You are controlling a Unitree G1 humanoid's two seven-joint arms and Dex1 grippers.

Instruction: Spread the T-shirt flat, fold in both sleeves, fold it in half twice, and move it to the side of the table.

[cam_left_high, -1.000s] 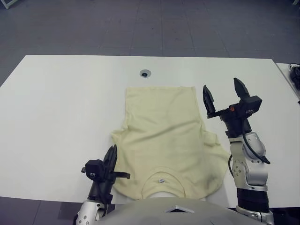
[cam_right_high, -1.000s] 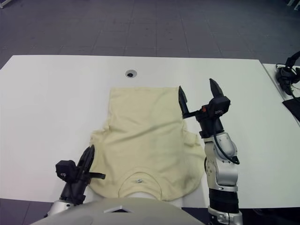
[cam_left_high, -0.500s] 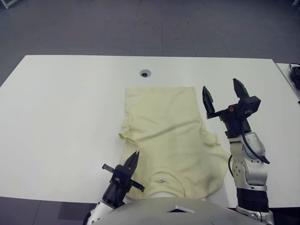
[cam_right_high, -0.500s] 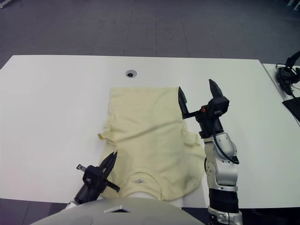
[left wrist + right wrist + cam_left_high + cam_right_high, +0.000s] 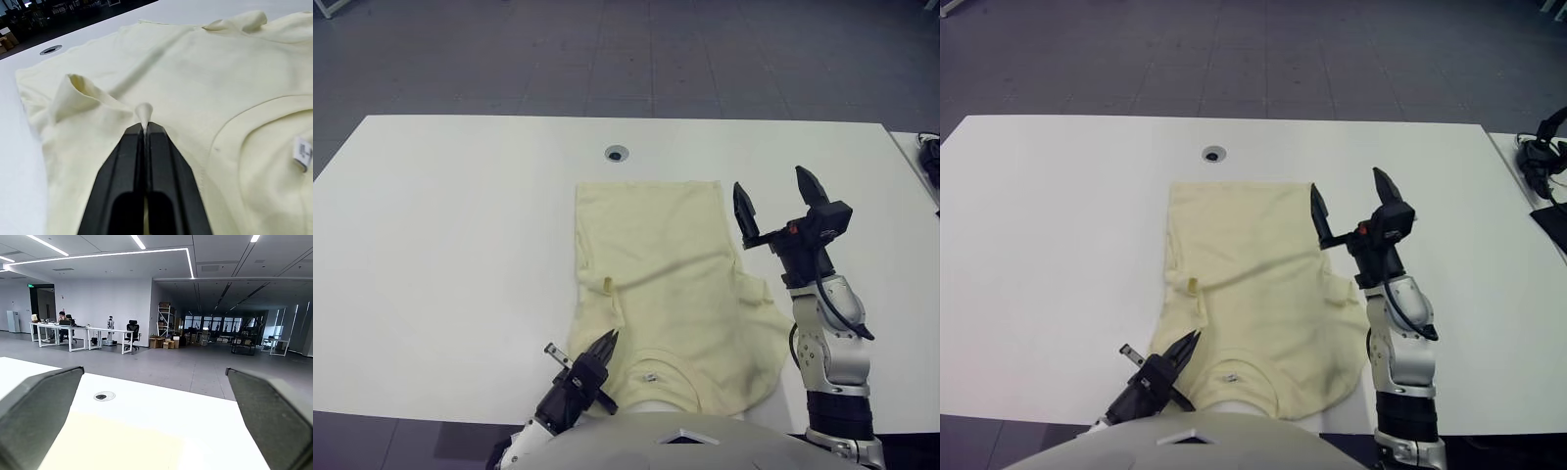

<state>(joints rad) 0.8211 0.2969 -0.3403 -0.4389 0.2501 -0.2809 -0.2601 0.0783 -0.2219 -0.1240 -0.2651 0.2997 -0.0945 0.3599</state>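
T-shirt (image 5: 656, 284) lies on the table (image 5: 460, 215), collar nearest the robot, long axis running away. Left gripper (image 5: 145, 128) fingers clenched on a cloth pinch near the collar. Right gripper (image 5: 773, 191) fingers released, raised over the right edge, the nearer arm for the right sleeve (image 5: 759, 294).

Your T-shirt (image 5: 666, 284) lies on the tabletop (image 5: 440, 245), centred near its front edge. A hole (image 5: 617, 153) sits just behind it. Your left gripper (image 5: 610, 338) is on the T-shirt's near-left part, and your right gripper (image 5: 771, 196) is by its right edge.

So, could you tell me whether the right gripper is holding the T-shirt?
No, the right gripper is open and empty, its fingers clear of the T-shirt.
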